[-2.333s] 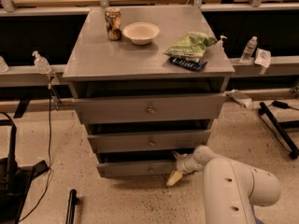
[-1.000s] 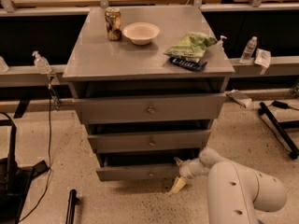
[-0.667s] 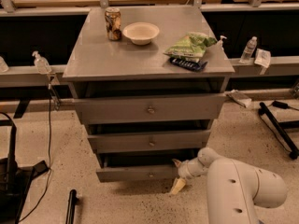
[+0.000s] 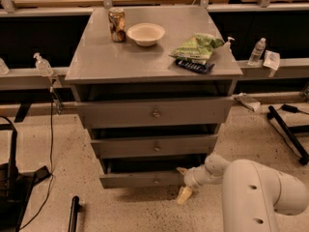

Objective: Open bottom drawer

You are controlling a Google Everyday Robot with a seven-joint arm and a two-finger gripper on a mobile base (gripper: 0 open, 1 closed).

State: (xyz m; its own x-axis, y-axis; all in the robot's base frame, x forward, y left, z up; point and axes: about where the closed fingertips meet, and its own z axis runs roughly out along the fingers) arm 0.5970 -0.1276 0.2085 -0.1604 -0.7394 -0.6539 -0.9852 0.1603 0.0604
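Note:
The grey cabinet (image 4: pixel 145 62) has three drawers, each with a small round knob. The bottom drawer (image 4: pixel 140 180) is the lowest and shallowest, and its front stands out a little from the cabinet, with a dark gap above it. My gripper (image 4: pixel 183 183) is at the right end of that drawer front, low near the floor and right of the centre knob (image 4: pixel 155 181). The white arm (image 4: pixel 256 192) reaches in from the lower right. The gripper is open, not clamped on the drawer front.
On the cabinet top stand a can (image 4: pixel 117 25), a white bowl (image 4: pixel 145 34), a green chip bag (image 4: pixel 197 46) and a dark flat object (image 4: pixel 194 66). Bottles sit on rails at left (image 4: pixel 42 65) and right (image 4: pixel 256 51). Black stands and cables lie on the speckled floor on both sides.
The bottom drawer front has slid out a little towards the camera, widening the dark gap above it. The gripper and arm have drawn back with it.

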